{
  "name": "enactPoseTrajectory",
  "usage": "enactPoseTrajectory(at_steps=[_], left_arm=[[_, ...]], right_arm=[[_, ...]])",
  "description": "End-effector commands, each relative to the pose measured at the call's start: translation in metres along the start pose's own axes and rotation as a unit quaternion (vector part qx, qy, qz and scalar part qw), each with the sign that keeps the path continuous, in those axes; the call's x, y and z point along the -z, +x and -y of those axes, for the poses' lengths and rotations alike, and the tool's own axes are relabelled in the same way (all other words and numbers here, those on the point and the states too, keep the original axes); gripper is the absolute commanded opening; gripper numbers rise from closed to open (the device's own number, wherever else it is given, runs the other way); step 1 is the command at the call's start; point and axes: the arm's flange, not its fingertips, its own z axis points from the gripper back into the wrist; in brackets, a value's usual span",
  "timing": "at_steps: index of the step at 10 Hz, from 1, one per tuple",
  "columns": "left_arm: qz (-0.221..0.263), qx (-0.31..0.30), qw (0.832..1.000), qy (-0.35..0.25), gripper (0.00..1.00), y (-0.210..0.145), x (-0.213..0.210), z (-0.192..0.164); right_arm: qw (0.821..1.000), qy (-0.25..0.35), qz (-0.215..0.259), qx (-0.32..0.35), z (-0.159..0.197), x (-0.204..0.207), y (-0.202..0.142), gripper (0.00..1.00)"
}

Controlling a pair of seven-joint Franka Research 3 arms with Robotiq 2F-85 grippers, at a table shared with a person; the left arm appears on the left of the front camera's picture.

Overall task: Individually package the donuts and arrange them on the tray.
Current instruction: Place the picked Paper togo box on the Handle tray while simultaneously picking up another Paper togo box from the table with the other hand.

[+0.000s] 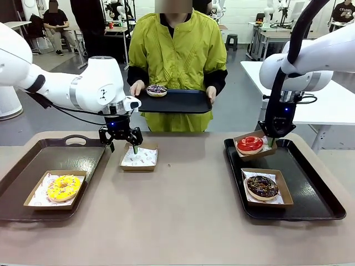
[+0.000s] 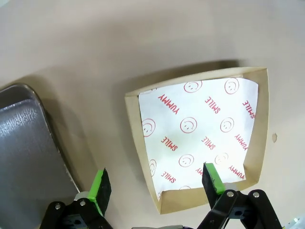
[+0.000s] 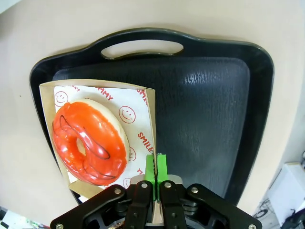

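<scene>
Rightward, red donut [image 3: 89,141] beside closed right jaws, in pinched box [image 3: 148,125]

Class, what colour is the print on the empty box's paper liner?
Red, on the white paper liner; clearest in the left wrist view.

Matt beige bench [image 1: 183,216] with a smooth top, brown cardboard box [image 2: 200,138] lined with white printed paper, glossy red-glazed ring donut [image 3: 89,141], black plastic tray [image 3: 200,109] with a pebbled semi-gloss floor, matt yellow frosted donut [image 1: 63,188], glossy dark chocolate donut [image 1: 262,187]
</scene>
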Motion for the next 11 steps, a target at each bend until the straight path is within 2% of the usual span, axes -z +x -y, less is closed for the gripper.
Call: enactPoseTrajectory(at_steps=[1,4,5,6,7,8,9,10,11], left_arm=[[-0.008,-0.014,1.000,0.016,1.00,0.0142,0.0045,0.0041],[-0.011,-0.026,0.999,0.020,1.00,0.0218,0.0113,0.0005],[-0.006,-0.027,0.999,0.018,0.42,0.0221,0.0114,-0.0009],[-0.008,-0.028,0.999,0.016,0.41,0.0218,0.0110,-0.0002],[-0.009,-0.028,0.999,0.015,0.00,0.0210,0.0098,-0.0004],[-0.008,-0.030,0.999,0.014,0.00,0.0199,0.0077,-0.0008],[-0.008,-0.032,0.999,0.012,0.00,0.0193,0.0061,-0.0013],[-0.010,-0.033,0.999,0.012,0.16,0.0192,0.0057,-0.0016],[-0.013,-0.034,0.999,0.012,0.07,0.0196,0.0061,-0.0017]], right_arm=[[1.000,-0.006,0.002,-0.013,0.0032,0.0093,0.0066,0.02],[0.999,-0.009,-0.003,-0.031,0.0033,0.0170,0.0136,0.02],[0.999,-0.009,-0.005,-0.037,0.0031,0.0178,0.0141,0.26],[0.999,-0.009,-0.007,-0.039,0.0030,0.0174,0.0140,0.62],[0.999,-0.009,-0.008,-0.040,0.0022,0.0168,0.0137,0.86],[0.999,-0.008,-0.007,-0.039,0.0024,0.0157,0.0129,1.00],[0.999,-0.007,-0.006,-0.037,0.0034,0.0143,0.0121,1.00],[0.999,-0.005,-0.006,-0.036,0.0042,0.0140,0.0119,1.00],[0.999,-0.004,-0.006,-0.036,0.0044,0.0144,0.0120,0.97]])
